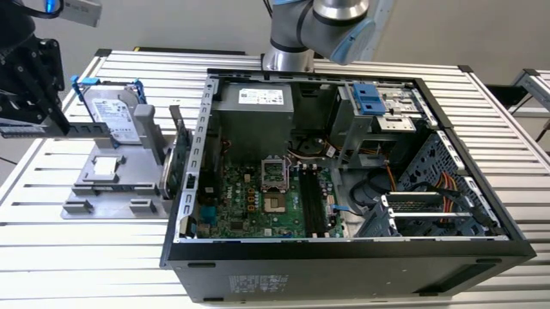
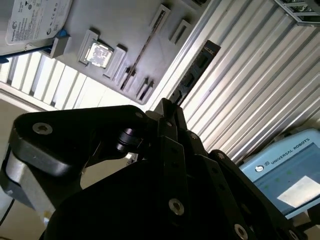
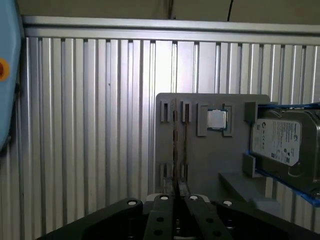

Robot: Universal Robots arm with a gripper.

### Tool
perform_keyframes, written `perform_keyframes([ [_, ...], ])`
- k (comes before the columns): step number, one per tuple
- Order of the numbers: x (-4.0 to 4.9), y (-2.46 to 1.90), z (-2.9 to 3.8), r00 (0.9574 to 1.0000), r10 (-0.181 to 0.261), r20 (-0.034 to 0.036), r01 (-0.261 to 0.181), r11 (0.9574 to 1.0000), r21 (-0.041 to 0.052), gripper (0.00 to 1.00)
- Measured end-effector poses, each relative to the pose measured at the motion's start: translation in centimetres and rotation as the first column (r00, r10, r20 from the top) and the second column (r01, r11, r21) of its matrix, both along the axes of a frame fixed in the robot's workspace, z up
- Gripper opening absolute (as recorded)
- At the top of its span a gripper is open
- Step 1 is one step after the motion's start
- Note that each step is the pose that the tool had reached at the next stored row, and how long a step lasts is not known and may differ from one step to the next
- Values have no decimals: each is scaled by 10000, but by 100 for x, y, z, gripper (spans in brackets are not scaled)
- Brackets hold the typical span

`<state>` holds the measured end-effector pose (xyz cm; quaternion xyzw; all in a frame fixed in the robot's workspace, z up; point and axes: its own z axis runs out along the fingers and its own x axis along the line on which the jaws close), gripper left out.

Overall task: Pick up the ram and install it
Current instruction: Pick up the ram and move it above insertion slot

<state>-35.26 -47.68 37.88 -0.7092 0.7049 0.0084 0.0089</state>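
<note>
Over the parts-holder end of the table, gripper (image 2: 171,105): fingers pressed together on the ram, pinching its two flat faces.
Ram (image 2: 197,67): a thin dark stick with a row of black chips, carried in the air and touching nothing but the fingers. In both wrist views it runs out beyond the fingertips. In the exterior view the ram (image 1: 35,130) is a narrow strip at that view's left edge, near the hard drive and well apart from the computer case.
Why this grip: holding the flat faces probably leaves the long contact edge free, so the stick can meet a slot without the fingers in the way.
Parts holder (image 3: 200,160): a grey block on the slatted table (image 1: 86,264). Its narrow upright slots seem made to stand thin boards on edge where fingers can close on them. The slots seen past the ram in the first wrist view look unoccupied.
Other parts on the holder: a processor chip (image 3: 216,119) lies flat in its pocket, a hard drive (image 3: 285,142) with blue rails leans at one end, and an expansion card (image 1: 176,161) stands just beside the case wall.
Computer case (image 1: 344,270): it lies on its side with the panel off, so the motherboard (image 1: 257,199) faces up, likely for reaching from above.
Memory slots (image 1: 311,199): long, dark and seemingly bare.
Task state: the ram is picked up but not yet seated.
</note>
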Motion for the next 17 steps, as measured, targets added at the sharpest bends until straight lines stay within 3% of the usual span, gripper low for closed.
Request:
perform_keyframes([
  [17,0,0,188,10000,0,-1,0,10000,0,0],
])
